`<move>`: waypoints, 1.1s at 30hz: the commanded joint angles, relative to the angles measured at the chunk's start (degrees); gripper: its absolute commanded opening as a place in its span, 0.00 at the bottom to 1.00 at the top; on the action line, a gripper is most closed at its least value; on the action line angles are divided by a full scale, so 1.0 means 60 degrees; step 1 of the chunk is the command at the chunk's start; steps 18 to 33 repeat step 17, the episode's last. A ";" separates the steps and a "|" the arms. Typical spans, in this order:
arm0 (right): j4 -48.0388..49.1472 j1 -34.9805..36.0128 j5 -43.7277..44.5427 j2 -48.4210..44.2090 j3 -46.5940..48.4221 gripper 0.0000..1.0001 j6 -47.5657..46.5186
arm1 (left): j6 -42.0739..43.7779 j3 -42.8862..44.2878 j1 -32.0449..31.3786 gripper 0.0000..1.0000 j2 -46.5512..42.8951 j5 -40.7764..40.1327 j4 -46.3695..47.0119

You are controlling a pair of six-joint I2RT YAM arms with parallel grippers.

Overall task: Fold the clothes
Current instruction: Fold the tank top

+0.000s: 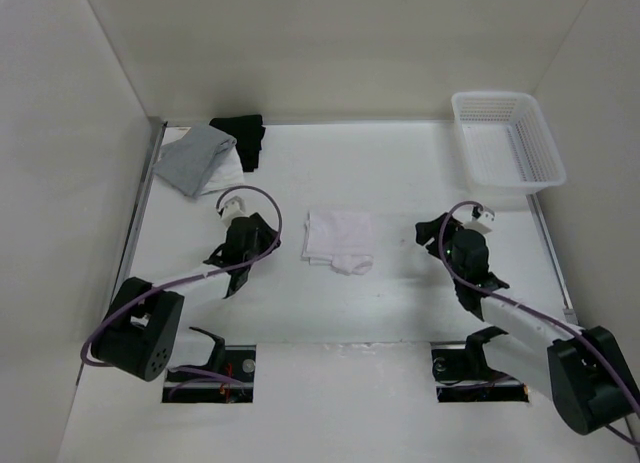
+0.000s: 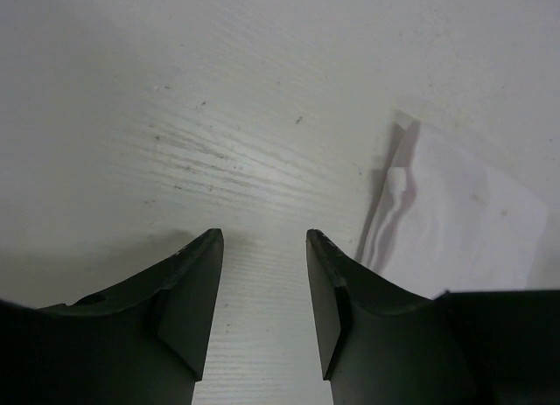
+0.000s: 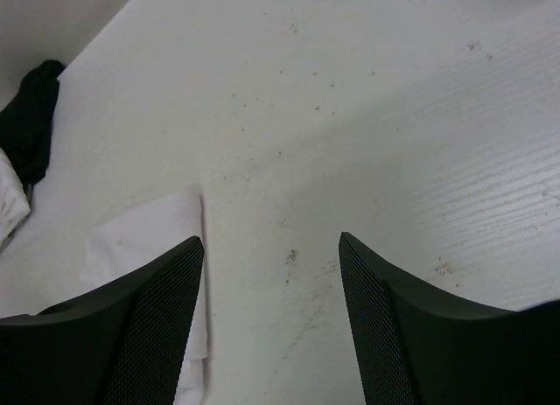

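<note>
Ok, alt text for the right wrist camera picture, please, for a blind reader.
The right gripper stands wide open and empty, its two black fingers over a speckled white table. A thin folded white fabric top lies at lower left, partly behind one finger; a crumpled black garment sits in the far upper-left corner.
</note>
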 commanded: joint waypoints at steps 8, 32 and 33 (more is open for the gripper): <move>0.0858 -0.0040 0.0092 0.0846 0.0351 0.69 -0.0006 | 0.0353 0.0859 -0.0361 0.40 0.0510 0.0061 0.0276; 0.0829 0.0004 0.0121 0.0978 0.0439 0.69 -0.0108 | 0.0719 0.1036 -0.0713 0.43 0.0760 0.0105 0.0451; 0.0829 0.0004 0.0121 0.0978 0.0439 0.69 -0.0108 | 0.0719 0.1036 -0.0713 0.43 0.0760 0.0105 0.0451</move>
